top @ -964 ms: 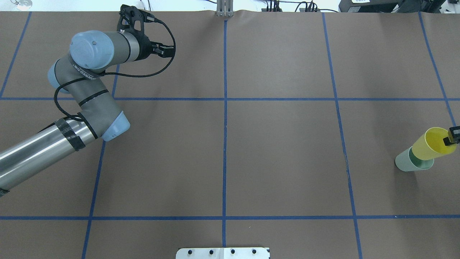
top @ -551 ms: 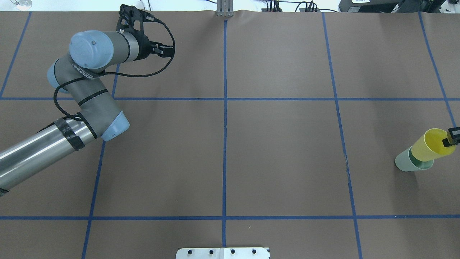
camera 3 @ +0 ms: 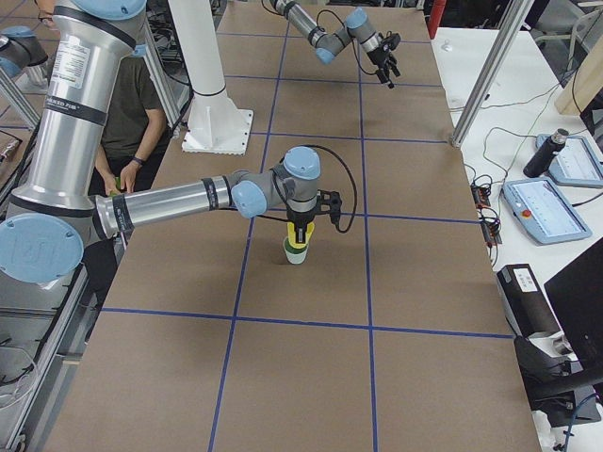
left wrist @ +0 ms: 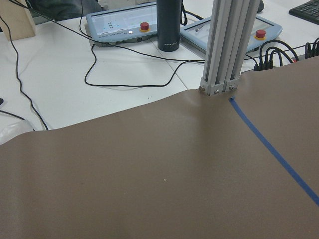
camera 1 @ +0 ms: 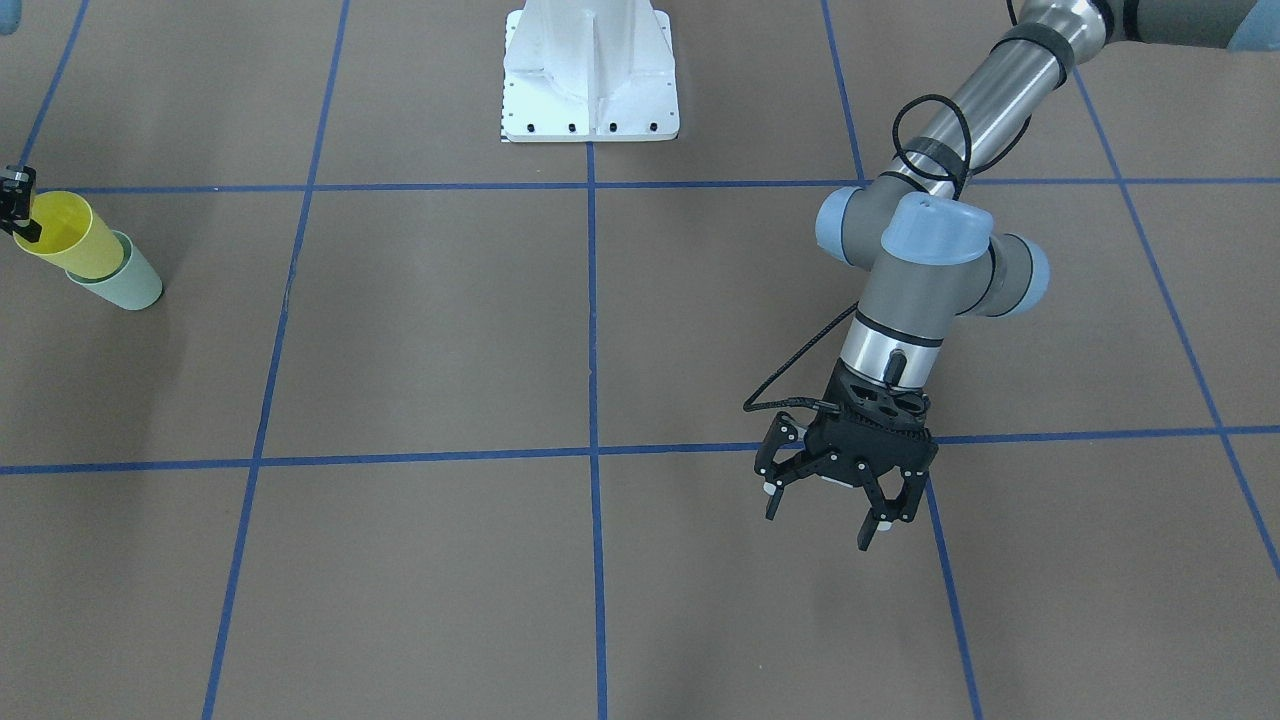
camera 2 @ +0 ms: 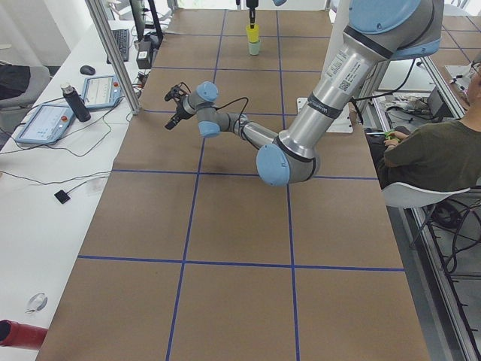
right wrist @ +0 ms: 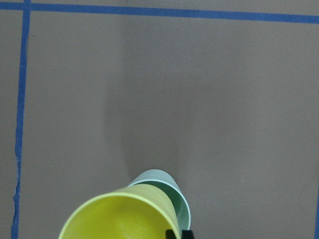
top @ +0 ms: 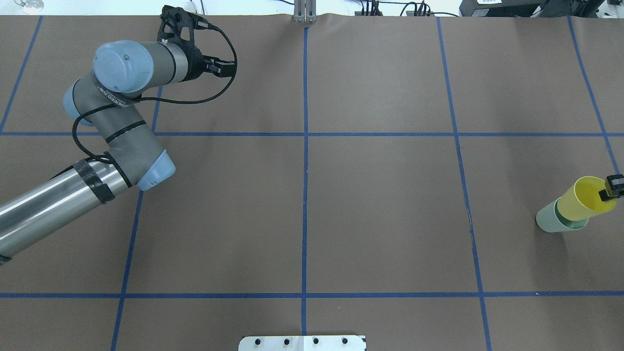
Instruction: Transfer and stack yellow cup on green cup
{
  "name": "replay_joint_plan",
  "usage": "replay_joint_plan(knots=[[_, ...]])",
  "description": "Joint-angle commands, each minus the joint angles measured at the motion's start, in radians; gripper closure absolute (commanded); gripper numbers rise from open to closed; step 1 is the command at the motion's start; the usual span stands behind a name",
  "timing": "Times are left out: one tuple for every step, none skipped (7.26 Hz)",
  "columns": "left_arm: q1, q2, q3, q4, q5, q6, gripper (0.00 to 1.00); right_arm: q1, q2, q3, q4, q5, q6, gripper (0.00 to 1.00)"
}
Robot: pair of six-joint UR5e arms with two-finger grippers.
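Seating yellow cup [top: 582,204] into green cup [top: 547,222] with right gripper [top: 610,190].

Clamping the fingers [top: 604,194] together on the yellow rim wall, apparently one inside the mouth and one outside, probably leaving the tapered body below free to slide into the green cup directly beneath the fingertips; sitting partly nested, showing the green rim around its base, so seemingly needing only a release. Hanging well apart across the table [top: 380,204], left gripper [camera 1: 818,522] spreading its fingers wide and holding nothing, likely parked out of the way.
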Motion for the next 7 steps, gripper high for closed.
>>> replay_joint_plan(knots=[[0.000,0.000,0.000,0.000,0.000,0.000,0.00,-0.002,0.001,-0.005,0.001,0.000,0.000,1.00],[0.000,0.000,0.000,0.000,0.000,0.000,0.00,-0.004,0.001,-0.005,0.001,0.000,0.000,1.00],[-0.002,0.000,0.000,0.000,0.000,0.000,0.00,-0.005,0.001,-0.007,-0.001,-0.001,-0.001,1.00],[-0.002,0.000,0.000,0.000,0.000,0.000,0.00,-0.005,0.001,-0.011,0.001,-0.001,-0.005,1.00],[-0.003,0.000,0.002,0.000,0.000,0.000,0.00,-0.007,0.001,-0.013,0.001,0.000,-0.005,1.00],[-0.005,0.000,0.000,0.000,0.000,0.000,0.00,-0.007,0.000,-0.013,0.001,0.000,-0.005,1.00],[-0.005,0.000,0.002,0.000,0.000,0.000,0.00,-0.008,0.000,-0.013,-0.001,-0.001,-0.003,0.91]])
